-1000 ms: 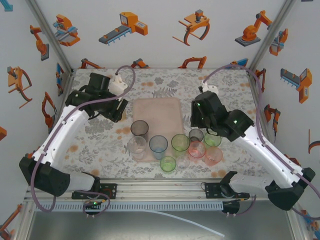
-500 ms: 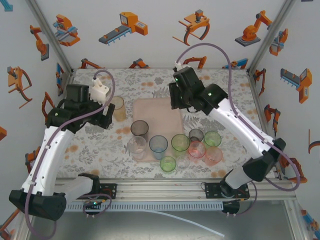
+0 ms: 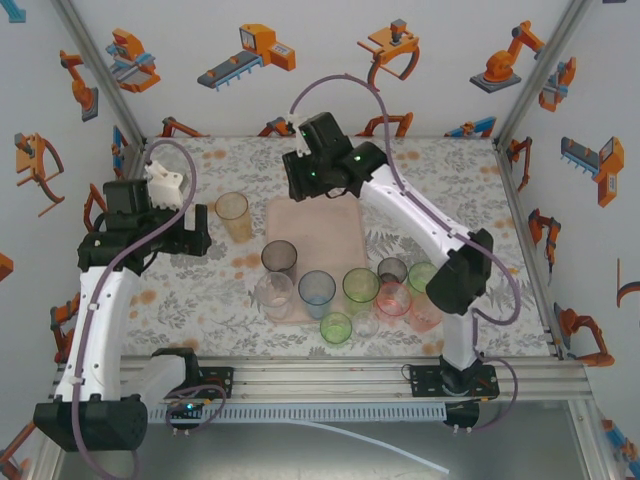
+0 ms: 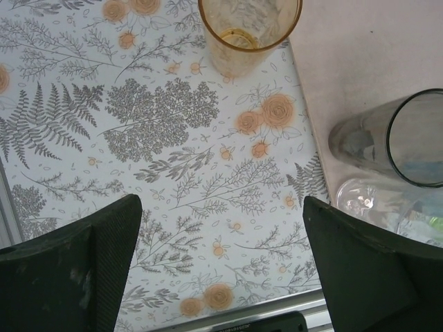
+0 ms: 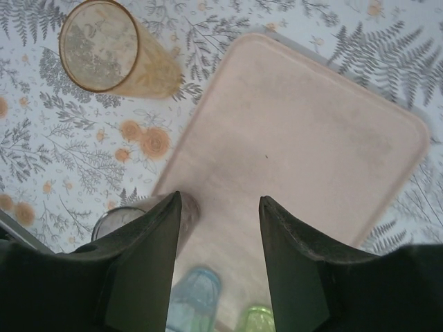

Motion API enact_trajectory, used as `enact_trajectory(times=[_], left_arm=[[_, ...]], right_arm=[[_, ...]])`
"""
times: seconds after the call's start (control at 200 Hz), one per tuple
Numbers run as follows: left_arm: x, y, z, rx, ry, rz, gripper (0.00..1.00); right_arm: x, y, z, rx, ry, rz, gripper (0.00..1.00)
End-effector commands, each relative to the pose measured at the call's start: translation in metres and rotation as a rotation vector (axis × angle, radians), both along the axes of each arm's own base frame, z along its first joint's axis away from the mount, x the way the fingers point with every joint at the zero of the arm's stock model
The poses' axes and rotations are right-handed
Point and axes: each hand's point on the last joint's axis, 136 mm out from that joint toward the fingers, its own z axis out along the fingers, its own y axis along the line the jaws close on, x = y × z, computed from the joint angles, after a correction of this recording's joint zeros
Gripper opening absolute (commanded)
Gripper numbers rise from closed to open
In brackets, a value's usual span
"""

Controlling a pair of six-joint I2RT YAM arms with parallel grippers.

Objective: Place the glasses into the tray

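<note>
Tray (image 3: 330,235) is seen mid-frame, far half bare. Left gripper (image 4: 221,204) is held apart, empty; right gripper (image 5: 220,200) likewise, above the tray. Orange glass (image 4: 249,31) is stood upright, top centre of left wrist view, just beside the tray's left edge, straight ahead of the left gripper, judged nearer.

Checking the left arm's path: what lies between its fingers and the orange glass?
Just bare floral tabletop between the left gripper and the orange glass, seen in the left wrist view; the grey glass stands off to the right.
</note>
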Motion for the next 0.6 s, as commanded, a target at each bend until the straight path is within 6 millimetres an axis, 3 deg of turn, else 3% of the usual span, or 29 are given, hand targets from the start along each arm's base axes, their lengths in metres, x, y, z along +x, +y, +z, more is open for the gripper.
enact_trajectory(times=[0.0, 0.105, 0.315, 0.596], left_arm=[[0.017, -0.005, 0.014, -0.045, -0.005, 0.006, 0.9], [0.029, -0.007, 0.014, -0.062, 0.024, 0.006, 0.89], [0.048, -0.008, 0.004, -0.052, 0.078, 0.005, 0.86], [0.02, -0.011, 0.009, -0.054, 0.016, -0.035, 0.87]], right_arm=[[0.003, 0.031, 0.016, 0.1, -0.027, 0.117, 0.47], [0.011, 0.046, 0.016, 0.129, -0.022, 0.145, 0.47], [0.024, 0.078, -0.005, 0.174, 0.012, 0.207, 0.47], [0.028, 0.102, -0.028, 0.195, 0.038, 0.252, 0.47]])
